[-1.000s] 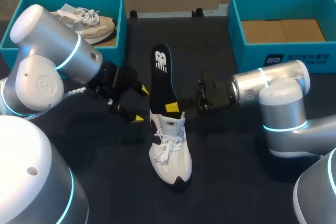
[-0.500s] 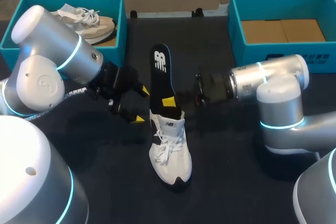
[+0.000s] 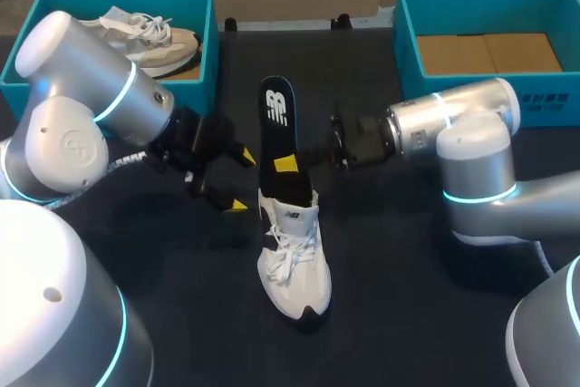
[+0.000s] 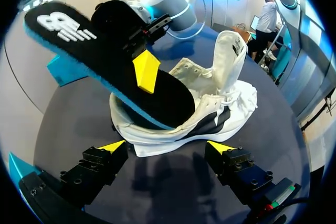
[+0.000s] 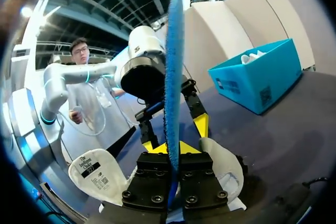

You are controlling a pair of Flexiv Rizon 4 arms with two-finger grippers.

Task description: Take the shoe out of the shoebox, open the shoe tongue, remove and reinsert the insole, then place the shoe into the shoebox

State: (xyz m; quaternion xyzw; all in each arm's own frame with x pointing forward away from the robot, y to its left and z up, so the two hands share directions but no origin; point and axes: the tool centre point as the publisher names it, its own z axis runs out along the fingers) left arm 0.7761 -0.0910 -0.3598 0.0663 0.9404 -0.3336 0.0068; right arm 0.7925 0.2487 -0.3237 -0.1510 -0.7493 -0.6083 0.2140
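Note:
A white shoe (image 3: 294, 256) lies in the middle of the dark table with its tongue pulled up. A black insole (image 3: 279, 124) with a blue underside sticks up and back out of the shoe's heel opening. My right gripper (image 3: 288, 165) is shut on the insole's middle; in the right wrist view the insole (image 5: 173, 77) stands edge-on between my right gripper's (image 5: 172, 148) fingers. My left gripper (image 3: 241, 180) is open just left of the shoe's heel. In the left wrist view the shoe (image 4: 220, 103) and insole (image 4: 105, 51) lie ahead of the open left gripper (image 4: 167, 148), apart from its fingers.
A teal shoebox (image 3: 213, 43) at the back left holds a second, beige-and-white shoe (image 3: 154, 38). Another teal box (image 3: 408, 43) at the back right holds a brown cardboard insert (image 3: 489, 52). Both arms flank the shoe.
My right gripper has shifted toward the far side along the insole and closed on it. The left arm and the shoe have barely moved.

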